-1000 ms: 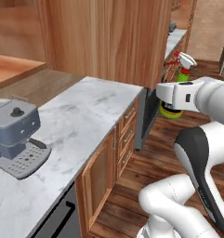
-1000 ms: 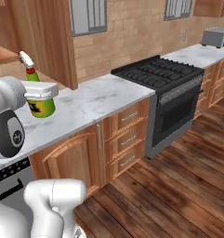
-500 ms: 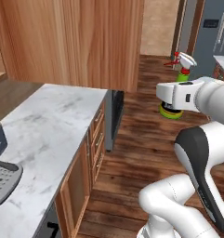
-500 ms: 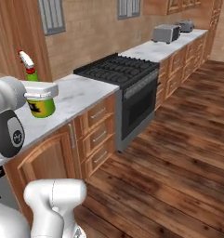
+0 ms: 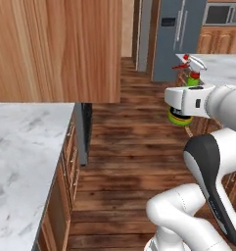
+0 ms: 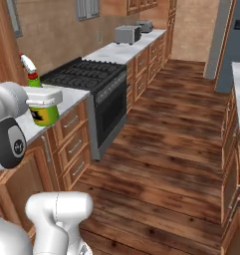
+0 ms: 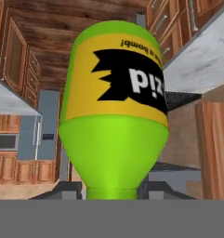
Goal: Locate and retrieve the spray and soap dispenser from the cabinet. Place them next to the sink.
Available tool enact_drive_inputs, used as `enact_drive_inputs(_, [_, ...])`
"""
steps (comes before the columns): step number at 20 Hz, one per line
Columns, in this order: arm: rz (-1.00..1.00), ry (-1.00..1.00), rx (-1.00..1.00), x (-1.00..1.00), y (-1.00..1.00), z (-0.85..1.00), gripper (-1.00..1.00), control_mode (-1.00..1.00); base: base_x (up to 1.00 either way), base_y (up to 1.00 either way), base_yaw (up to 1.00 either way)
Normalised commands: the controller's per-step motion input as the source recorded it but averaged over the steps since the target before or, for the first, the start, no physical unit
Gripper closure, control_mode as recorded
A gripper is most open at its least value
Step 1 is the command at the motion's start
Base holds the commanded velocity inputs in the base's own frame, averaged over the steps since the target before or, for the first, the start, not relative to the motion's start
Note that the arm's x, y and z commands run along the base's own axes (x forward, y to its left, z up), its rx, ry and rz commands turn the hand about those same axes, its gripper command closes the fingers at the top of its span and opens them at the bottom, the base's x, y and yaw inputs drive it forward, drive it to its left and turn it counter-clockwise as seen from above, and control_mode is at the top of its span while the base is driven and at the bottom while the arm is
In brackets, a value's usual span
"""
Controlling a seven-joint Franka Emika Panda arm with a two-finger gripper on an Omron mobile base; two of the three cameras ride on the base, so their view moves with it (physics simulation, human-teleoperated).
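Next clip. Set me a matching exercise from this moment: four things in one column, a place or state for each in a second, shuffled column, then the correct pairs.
Things:
1. spray
2. stove
3. toaster
4. refrigerator

Places or states:
A. standing at the far end of the wooden floor
B. held off the ground in the gripper
C. on the far stretch of marble counter
D. set between the wooden drawer units, dark with black grates

Pairs: 1-B, 2-D, 3-C, 4-A

White rounded arm (image 5: 222, 100), dark joints
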Motion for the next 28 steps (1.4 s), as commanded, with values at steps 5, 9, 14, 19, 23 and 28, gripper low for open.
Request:
enact_drive_inputs(5, [0.00, 0.00, 0.00, 0.00, 0.00, 0.00, 1.00, 1.00, 0.00, -0.16, -0.42])
enact_drive_inputs(9, [0.00, 0.00, 0.00, 0.00, 0.00, 0.00, 1.00, 1.00, 0.00, -0.16, -0.41])
enact_drive_inputs(14, [0.00, 0.00, 0.00, 0.00, 0.00, 0.00, 1.00, 1.00, -0.02, -0.14, -0.41])
enact_drive_inputs(19, [0.00, 0.00, 0.00, 0.00, 0.00, 0.00, 1.00, 1.00, 0.00, -0.14, -0.42])
enact_drive_inputs(23, [0.00, 0.00, 0.00, 0.00, 0.00, 0.00, 1.00, 1.00, -0.03, -0.05, -0.43])
enact_drive_inputs(28, [0.00, 0.00, 0.00, 0.00, 0.00, 0.00, 1.00, 1.00, -0.01, -0.07, -0.43])
